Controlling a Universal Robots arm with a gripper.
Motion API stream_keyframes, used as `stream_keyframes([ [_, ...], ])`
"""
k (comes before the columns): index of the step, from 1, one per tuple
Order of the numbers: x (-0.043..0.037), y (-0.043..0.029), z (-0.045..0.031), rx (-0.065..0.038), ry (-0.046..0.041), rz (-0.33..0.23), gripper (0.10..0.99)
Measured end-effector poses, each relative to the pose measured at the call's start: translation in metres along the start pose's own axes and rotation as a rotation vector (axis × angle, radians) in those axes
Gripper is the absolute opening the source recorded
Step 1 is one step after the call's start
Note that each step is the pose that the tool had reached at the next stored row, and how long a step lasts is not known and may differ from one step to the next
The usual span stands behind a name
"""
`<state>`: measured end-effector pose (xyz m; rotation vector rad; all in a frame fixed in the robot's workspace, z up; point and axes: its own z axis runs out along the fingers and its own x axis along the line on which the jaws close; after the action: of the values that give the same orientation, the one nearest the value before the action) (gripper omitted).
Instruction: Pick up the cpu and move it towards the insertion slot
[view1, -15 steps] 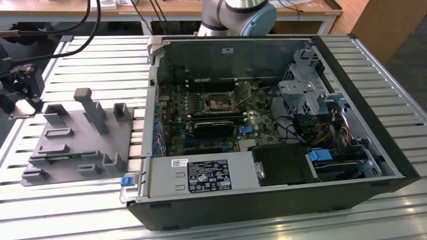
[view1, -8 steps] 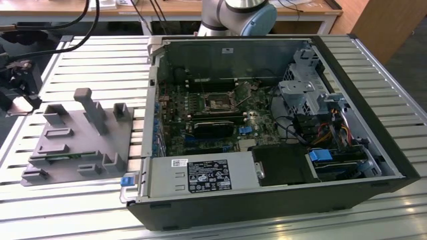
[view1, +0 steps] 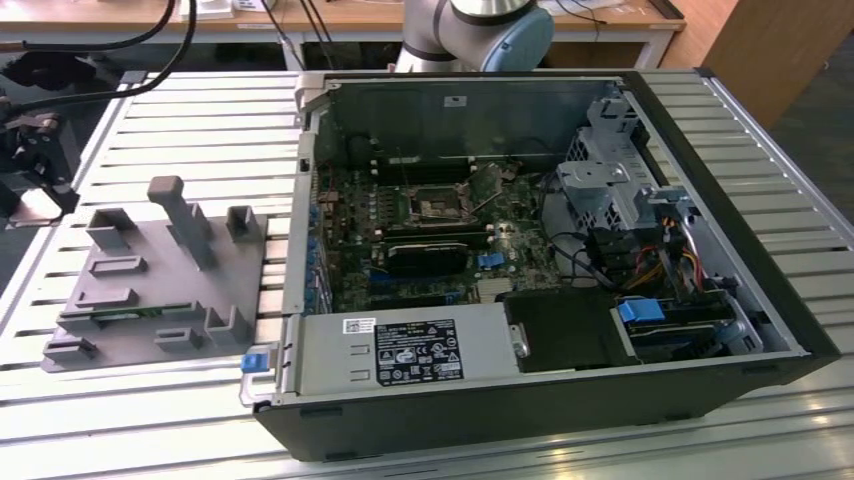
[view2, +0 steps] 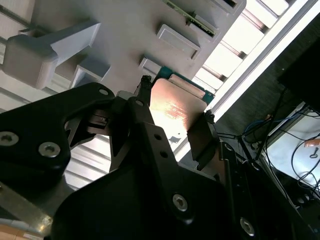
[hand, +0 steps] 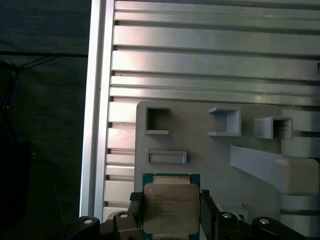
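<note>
Gripper clamped on cpu over grey fixture; slot far off inside the PC case.

In both wrist views the gripper (hand: 171, 200) (view2: 176, 103) has its two black fingers (hand: 206, 207) pressed on opposite edges of the cpu (hand: 171, 207) (view2: 175, 112), silver top facing the first wrist camera, green rim showing. The cpu is held above the edge of the fixture (hand: 200, 150) near its small rectangular pockets, clear of the fixture. The fixture lies on the slatted table (hand: 200, 60). In the exterior view the fixture (view1: 147, 270) is on the exterior view's left, beside the open case (view1: 534, 410). The slot (view1: 438, 205), a square black socket with a silver frame, is on the board (view1: 400, 270) inside the case, well apart from the fixture. An arm joint (view1: 481, 30) shows behind the case.
</note>
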<state>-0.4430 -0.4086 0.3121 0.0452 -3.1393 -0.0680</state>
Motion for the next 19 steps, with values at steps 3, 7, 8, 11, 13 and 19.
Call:
stream_keyframes([
  [3, 0.0000, 0.0001, -0.0021, 0.000, 0.0001, 0.000, 0.541],
  [7, 0.0000, 0.0003, -0.0048, 0.000, -0.0001, 0.000, 0.541],
  [8, 0.0000, 0.0003, -0.0055, 0.000, -0.0002, 0.000, 0.541],
  [11, 0.0000, 0.0004, -0.0075, 0.000, -0.0001, 0.000, 0.541],
  [13, 0.0000, 0.0005, -0.0086, 0.000, -0.0001, 0.000, 0.541],
  [19, -0.0027, 0.0005, -0.0093, 0.000, -0.0001, 0.000, 0.541],
])
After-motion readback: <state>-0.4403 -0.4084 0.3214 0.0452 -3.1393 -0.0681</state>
